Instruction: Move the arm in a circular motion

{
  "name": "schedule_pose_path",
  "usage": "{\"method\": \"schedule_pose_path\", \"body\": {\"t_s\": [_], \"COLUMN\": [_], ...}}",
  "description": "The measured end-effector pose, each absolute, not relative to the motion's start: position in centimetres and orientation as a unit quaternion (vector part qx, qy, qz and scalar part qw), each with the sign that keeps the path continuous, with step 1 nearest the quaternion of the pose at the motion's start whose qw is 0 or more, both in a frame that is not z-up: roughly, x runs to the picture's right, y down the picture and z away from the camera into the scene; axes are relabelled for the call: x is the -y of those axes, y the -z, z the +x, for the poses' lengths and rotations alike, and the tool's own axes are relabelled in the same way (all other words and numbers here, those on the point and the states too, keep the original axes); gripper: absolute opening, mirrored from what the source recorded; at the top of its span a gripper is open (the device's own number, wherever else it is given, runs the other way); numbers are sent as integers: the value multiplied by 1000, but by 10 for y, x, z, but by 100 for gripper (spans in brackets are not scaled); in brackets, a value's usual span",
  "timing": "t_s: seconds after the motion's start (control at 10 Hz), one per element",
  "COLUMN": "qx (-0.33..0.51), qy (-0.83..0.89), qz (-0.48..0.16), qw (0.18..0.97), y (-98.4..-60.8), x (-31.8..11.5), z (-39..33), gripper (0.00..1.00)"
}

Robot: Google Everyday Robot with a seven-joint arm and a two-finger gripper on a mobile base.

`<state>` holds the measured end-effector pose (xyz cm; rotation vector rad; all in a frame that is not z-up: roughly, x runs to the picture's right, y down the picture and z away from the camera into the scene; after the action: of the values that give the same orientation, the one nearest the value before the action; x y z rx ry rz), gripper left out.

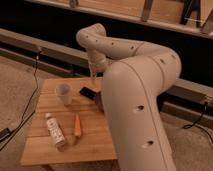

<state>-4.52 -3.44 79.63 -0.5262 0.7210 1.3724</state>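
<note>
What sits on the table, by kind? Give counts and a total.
Cup: 1
Bottle: 1
Carrot: 1
Dark flat object: 1
Dark bowl, partly behind the arm: 1
White block, hidden behind the arm: 1
Total: 6
The hand hangs over the table's far edge.
</note>
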Motion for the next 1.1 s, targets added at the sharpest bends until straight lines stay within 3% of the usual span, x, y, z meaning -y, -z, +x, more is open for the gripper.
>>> {"method": "schedule_pose_path", "body": {"t_s": [0.6, 1.1], "qx": [-275, -262], "qy": [-544, -507], "qz": [-284, -304], "qw": [740, 763], "y": [-796, -763], "x": [-5, -81], "z": [-134, -108], "gripper": [65, 65]}}
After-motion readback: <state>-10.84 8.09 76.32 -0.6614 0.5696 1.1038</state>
